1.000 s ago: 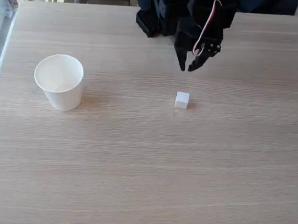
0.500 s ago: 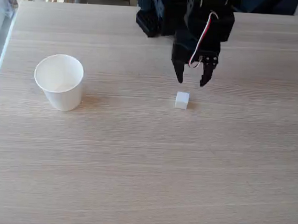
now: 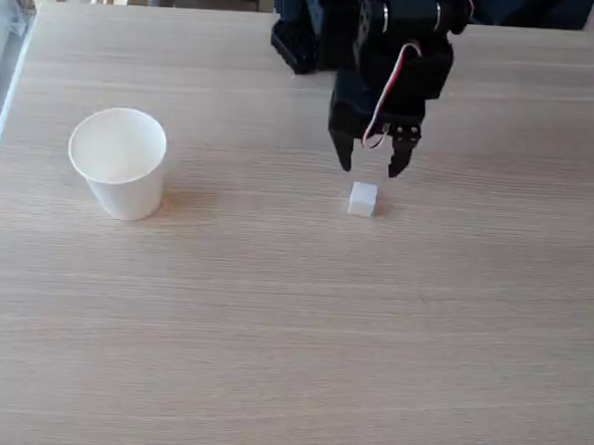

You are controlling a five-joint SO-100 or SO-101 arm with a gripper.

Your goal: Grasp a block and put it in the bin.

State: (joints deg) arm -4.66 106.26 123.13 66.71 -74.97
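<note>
Hovering with jaws partly open, the black two-finger gripper (image 3: pixel 369 170) hangs just above the tiny white matte cube (image 3: pixel 362 199) mid-desk, ready to straddle it; the white paper cup (image 3: pixel 118 162) waits near the desk's left edge.

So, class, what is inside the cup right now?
The cup stands upright; its visible inner wall looks bare and white. Its near wall hides part of the inside. The cube sits on the table, outside it.

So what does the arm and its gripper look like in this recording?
The arm is black plastic with blocky segments. Its gripper has two black pointed fingers, and a red-and-white cable loops down the front of the wrist.
</note>
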